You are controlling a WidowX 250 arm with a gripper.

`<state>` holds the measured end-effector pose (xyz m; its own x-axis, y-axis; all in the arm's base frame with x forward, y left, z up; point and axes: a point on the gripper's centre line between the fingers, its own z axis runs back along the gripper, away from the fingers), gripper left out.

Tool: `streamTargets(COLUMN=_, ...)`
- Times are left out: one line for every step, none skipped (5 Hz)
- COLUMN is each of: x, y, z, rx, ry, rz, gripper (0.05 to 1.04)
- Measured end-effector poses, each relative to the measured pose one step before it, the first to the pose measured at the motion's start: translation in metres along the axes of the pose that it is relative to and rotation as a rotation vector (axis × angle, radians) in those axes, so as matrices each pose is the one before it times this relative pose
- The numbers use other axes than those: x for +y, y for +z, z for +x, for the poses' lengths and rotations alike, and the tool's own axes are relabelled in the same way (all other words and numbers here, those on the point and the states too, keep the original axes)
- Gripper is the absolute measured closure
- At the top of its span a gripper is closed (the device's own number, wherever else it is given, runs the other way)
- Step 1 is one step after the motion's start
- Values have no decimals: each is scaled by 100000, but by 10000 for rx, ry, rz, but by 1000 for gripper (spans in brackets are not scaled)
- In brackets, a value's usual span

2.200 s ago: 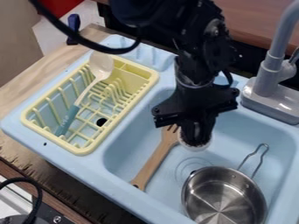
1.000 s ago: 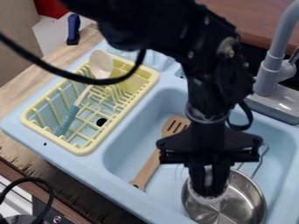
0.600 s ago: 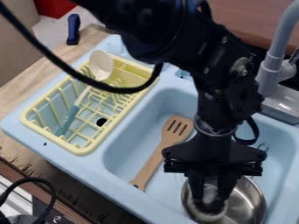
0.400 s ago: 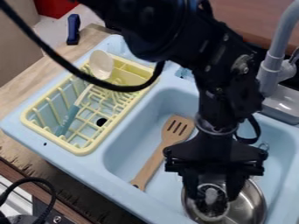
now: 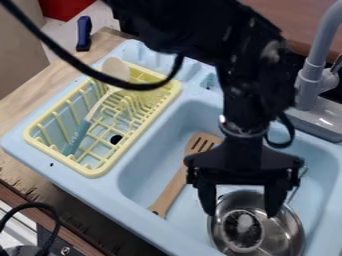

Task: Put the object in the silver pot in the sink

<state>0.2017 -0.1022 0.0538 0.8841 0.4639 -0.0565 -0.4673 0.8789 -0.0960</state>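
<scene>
Markings: no legible text, labels, brands, numbers or signs.

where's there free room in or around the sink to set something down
Inside the sink, bare floor shows left of the spatula and right of the pot, toward the faucet. The wooden counter left of the dish rack looks bare too. The pot is crowded: round object inside, hand above it.
</scene>
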Motion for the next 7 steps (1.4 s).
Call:
streamTargets(x=406, y=999, z=1314, rx=-316, ry=472, rz=126, gripper=86)
streamTargets(x=669, y=927, z=2243, rx=-561, ry=602, rz=162, gripper=86)
streamTargets(x=366, y=329, z=1750, rx=-390, ry=229, rz=-62, gripper=86)
streamTargets(x=628, y=22, z=1409, rx=-351, ry=153, rz=-117, gripper=86)
streamTargets(x=1505, y=485, z=1655, rx=-345, ry=38, rz=98, gripper=86)
streamTargets(x=1047, y=248, z=798, rx=117, ry=-242, rz=104, gripper=86)
streamTargets(x=693, y=372, z=1020, rx=191, ry=-1178, rz=308, gripper=86)
